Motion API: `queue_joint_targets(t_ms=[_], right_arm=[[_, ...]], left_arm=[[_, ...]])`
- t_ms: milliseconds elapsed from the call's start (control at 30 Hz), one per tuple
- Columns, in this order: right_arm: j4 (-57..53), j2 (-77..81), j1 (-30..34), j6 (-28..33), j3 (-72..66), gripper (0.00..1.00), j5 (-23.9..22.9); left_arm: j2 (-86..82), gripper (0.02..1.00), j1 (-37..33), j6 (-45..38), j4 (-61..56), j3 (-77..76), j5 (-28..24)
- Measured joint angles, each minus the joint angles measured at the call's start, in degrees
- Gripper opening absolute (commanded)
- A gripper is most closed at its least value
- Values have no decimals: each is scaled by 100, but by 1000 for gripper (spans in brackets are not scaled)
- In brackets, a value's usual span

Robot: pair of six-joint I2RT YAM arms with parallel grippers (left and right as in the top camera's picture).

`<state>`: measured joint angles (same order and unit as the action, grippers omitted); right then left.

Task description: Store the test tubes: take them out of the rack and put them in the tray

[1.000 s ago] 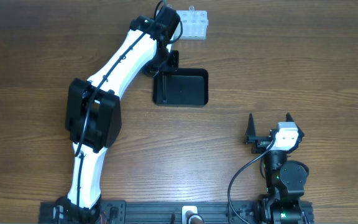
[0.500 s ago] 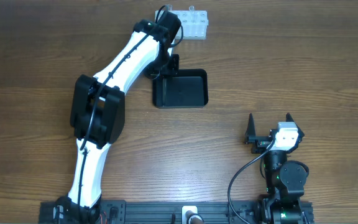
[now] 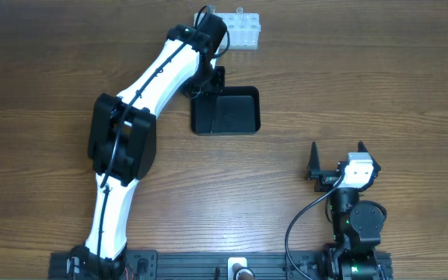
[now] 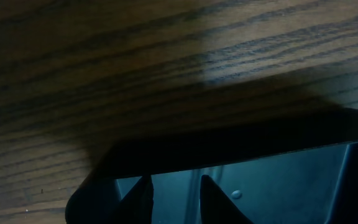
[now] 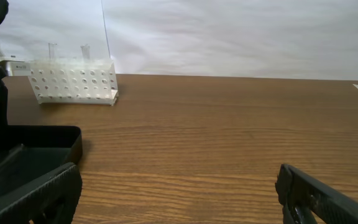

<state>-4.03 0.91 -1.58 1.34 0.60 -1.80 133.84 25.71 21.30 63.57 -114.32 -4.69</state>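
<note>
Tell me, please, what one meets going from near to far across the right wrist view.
Right pincer → tray → rack

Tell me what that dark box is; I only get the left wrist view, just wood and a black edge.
Observer: A black tray on the table; the left claw hangs over one corner of it.
Operator: Where are the test tubes?
Observer: In a white rack beyond the tray; two tubes stand up from it.
Operator: And the other arm?
Observer: The right claw sits open near its base, apart from both.
</note>
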Motion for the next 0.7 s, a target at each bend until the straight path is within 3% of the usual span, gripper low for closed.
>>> queue_joint_targets(t_ms=[267, 533, 700], right_arm=[[0, 0, 0, -4, 0, 993, 0], [0, 0, 0, -2, 0, 993, 0], [0, 0, 0, -4, 0, 993, 0]], left_arm=[[-68, 413, 0, 31, -175, -726, 105], [-282, 549, -20, 15, -1405, -1283, 433], [-284, 570, -114, -68, -1867, -1283, 673]])
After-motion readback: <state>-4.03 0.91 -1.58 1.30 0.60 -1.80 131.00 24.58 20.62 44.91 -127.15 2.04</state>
